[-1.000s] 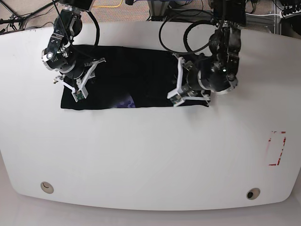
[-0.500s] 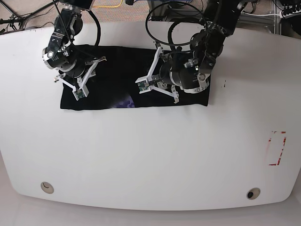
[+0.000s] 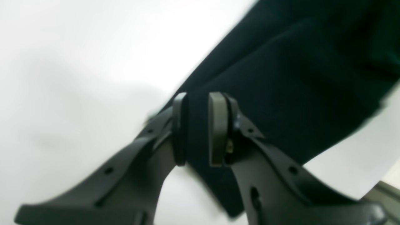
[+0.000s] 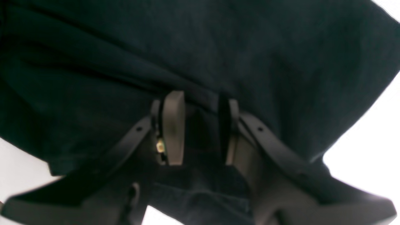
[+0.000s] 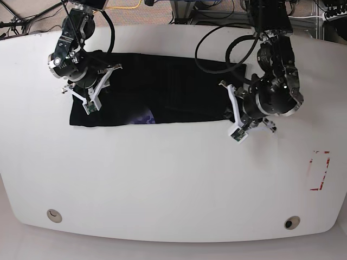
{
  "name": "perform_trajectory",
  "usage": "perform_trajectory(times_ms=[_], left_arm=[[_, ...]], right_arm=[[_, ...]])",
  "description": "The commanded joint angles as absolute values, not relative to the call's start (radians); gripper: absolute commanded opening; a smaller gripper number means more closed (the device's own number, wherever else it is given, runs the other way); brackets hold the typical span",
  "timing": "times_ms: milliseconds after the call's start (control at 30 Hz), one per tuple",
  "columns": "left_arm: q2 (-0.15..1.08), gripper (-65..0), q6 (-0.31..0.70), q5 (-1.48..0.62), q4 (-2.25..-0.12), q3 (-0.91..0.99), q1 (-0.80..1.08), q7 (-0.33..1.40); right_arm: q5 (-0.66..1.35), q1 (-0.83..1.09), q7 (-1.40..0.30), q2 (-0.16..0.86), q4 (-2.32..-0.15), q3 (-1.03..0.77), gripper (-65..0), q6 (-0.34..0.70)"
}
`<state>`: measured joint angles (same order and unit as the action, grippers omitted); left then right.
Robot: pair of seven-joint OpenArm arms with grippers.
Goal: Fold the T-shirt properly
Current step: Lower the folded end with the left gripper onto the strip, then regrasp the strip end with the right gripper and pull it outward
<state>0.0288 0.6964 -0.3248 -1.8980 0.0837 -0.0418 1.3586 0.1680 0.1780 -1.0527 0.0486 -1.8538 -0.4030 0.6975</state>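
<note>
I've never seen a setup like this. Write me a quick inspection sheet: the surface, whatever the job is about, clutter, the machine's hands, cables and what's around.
Surface: white table, rounded near corners, a round fitting in each; red marks at one side.
Job's things: black T-shirt lying in a long folded strip, a blue-purple print patch showing at its near edge.
Clutter: nothing seen.
Left pincer: narrowly open, nothing between its tips, blurred cloth beyond.
Right pincer: open over the cloth; no cloth seen pinched.
Cables: black ones looping by both arms; a yellow one and a white one behind the table.
Surroundings: brownish floor behind, pale floor in front.
</note>
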Motion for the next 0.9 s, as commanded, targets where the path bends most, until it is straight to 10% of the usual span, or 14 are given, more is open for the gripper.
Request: perform_trajectory(times_ms=[0,333,633,867], left_arm=[[0.065,-55.7,0.698,-0.341,-1.879,0.111,-0.042,1.325],[0.124,-58.2,0.698,-0.338,-1.748,0.113,0.094,1.090],[0.133,-59.4,0.698,-0.340,-1.623,0.114,0.113,1.056],[0.157,-59.4,0.698,-0.338,-1.587,0.114,0.113,1.056]], right_arm=[[0.213,0.150,-1.033,0.056,-1.882,-0.403,-47.1,0.698],[0.226,0.136,-1.036,0.054,-1.888,-0.406,-45.8,0.698],[0.423,0.099,-1.159,0.016,-1.903,-0.558,-16.3,0.698],[0.645,0.045,-1.264,0.013,-1.854,-0.757,-14.3,0.698]])
